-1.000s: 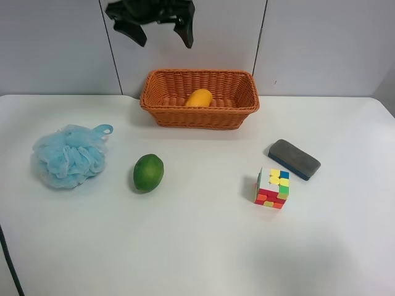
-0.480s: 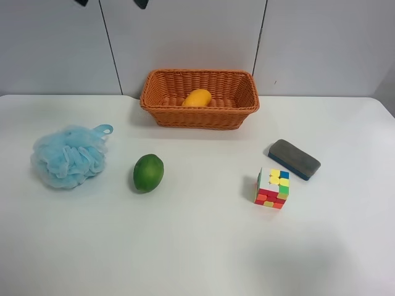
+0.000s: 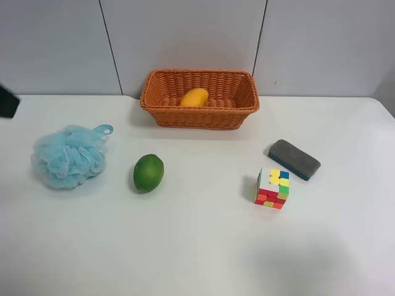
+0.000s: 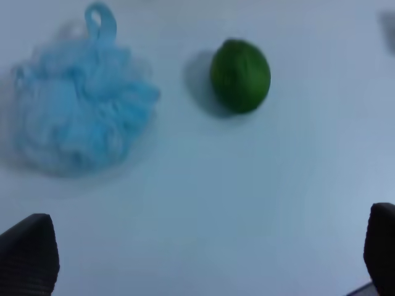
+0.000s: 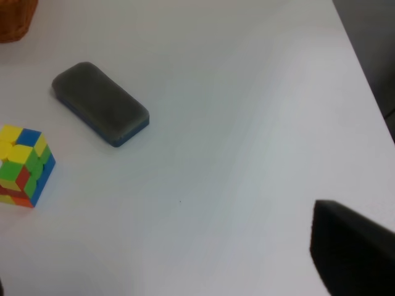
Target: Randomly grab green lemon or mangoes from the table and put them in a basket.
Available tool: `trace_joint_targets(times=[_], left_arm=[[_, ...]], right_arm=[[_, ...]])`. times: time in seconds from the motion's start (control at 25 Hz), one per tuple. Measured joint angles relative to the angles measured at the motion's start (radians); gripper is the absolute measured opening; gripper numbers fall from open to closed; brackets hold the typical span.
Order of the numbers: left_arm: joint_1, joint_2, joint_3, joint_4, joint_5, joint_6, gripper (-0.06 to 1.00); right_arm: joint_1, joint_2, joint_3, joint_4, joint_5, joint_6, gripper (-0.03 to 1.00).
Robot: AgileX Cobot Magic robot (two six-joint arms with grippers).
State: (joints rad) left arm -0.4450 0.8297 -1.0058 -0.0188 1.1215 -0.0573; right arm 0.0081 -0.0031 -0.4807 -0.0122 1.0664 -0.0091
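The green lemon lies on the white table, left of centre, and shows in the left wrist view. The yellow-orange mango lies inside the wicker basket at the back. My left gripper is open and empty, hovering above the table short of the lemon and a blue sponge. Only a dark piece of that arm shows at the exterior high view's left edge. My right gripper is open and empty above the table's right side, with one finger showing.
A blue mesh bath sponge sits left of the lemon. A grey eraser and a colour cube lie at the right. The table's right edge is near the right gripper.
The arm that hung open above the basket has lifted away and moved to the view's left edge. The mango has rolled slightly left inside the basket.
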Motion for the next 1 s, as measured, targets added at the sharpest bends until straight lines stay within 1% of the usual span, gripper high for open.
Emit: trace_joint_targets(times=[0.2,0.24,0.32,0.36,0.44,0.56,0.72,0.88,1.0], left_arm=[[0.000,-0.292,0.199,0.019,0.000,0.000,0.99],[0.000,-0.292,0.199,0.019,0.000,0.000,0.99],[0.007,-0.384,0.260,0.039,0.000,0.000,0.99],[0.024,-0.418,0.289,0.045,-0.001,0.000,0.99],[0.075,-0.483,0.339,0.049,-0.003,0.000,0.99],[0.171,-0.563,0.404,0.047,-0.016,0.000,0.99],[0.300,-0.652,0.479,0.011,-0.048,0.022,0.99],[0.401,-0.719,0.496,-0.043,-0.056,0.086,0.99],[0.456,-0.768,0.496,-0.053,-0.057,0.101,0.99]], right_arm=[[0.000,0.000,0.000,0.000,0.000,0.000,0.99],[0.000,0.000,0.000,0.000,0.000,0.000,0.99],[0.000,0.000,0.000,0.000,0.000,0.000,0.99],[0.000,0.000,0.000,0.000,0.000,0.000,0.99],[0.000,0.000,0.000,0.000,0.000,0.000,0.99],[0.000,0.000,0.000,0.000,0.000,0.000,0.99],[0.000,0.000,0.000,0.000,0.000,0.000,0.99],[0.000,0.000,0.000,0.000,0.000,0.000,0.99],[0.000,0.000,0.000,0.000,0.000,0.000,0.99]])
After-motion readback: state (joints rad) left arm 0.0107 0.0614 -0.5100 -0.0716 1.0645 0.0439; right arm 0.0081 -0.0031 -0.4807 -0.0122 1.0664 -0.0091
